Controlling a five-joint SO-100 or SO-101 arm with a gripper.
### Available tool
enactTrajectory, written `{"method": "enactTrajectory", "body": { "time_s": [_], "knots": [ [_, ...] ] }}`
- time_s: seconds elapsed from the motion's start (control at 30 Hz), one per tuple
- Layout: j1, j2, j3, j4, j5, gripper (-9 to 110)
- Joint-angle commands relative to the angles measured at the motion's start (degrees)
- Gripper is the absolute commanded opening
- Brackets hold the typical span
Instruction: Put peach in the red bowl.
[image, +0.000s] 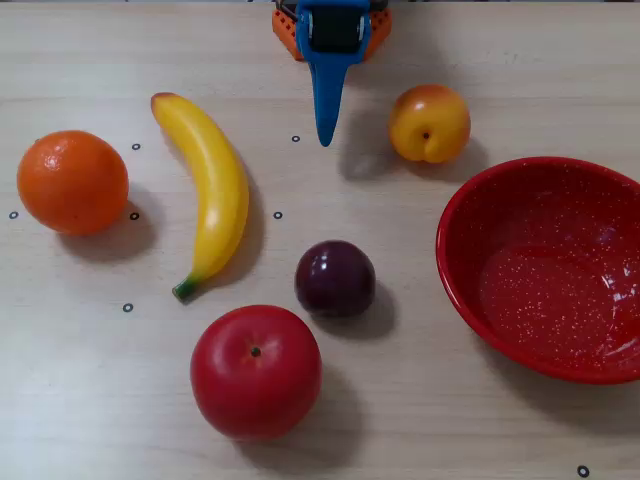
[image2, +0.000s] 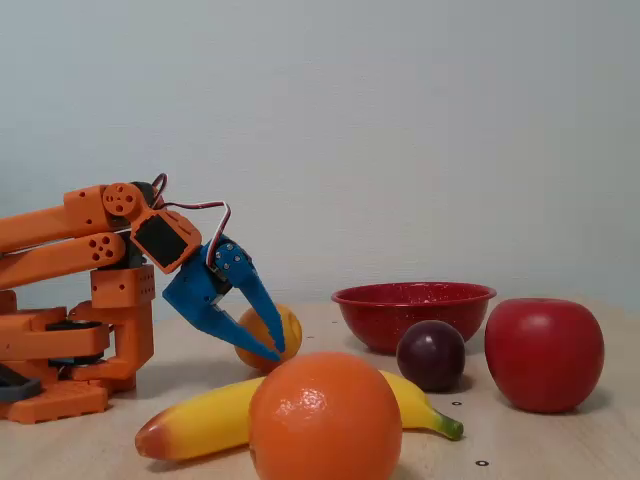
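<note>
An orange robot arm with a blue two-finger gripper (image2: 277, 352) hangs tilted downward at centre left of a fixed view from table level, its jaws spread moderately apart and holding nothing. In that view the fingertips overlap the small round yellow-orange peach (image2: 285, 330), which sits on the table behind them; whether they touch it cannot be told. In a fixed view from above, the gripper (image: 325, 135) enters from the top centre and points down the frame, while the peach (image: 430, 123), blushed red with a dark stem dimple, lies apart from it to the right, in the upper right of centre. The wide, glossy red bowl with white speckles (image: 470, 215) fills the right edge, just below the peach, and is empty. On the pale wooden table (image: 420, 400) also rest a large orange (image: 72, 181) at left, a yellow banana (image: 208, 185), a dark purple plum (image: 335, 278) at centre and a big red apple (image: 256, 371) at lower centre.
</note>
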Motion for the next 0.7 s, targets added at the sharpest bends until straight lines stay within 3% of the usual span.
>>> {"method": "enactTrajectory", "body": {
  "time_s": [0.0, 0.67],
  "knots": [
    [-1.0, 1.1, 0.7, -1.8, -0.3, 0],
    [-0.5, -0.7, -3.8, 2.5, -0.4, 0]
  ]
}}
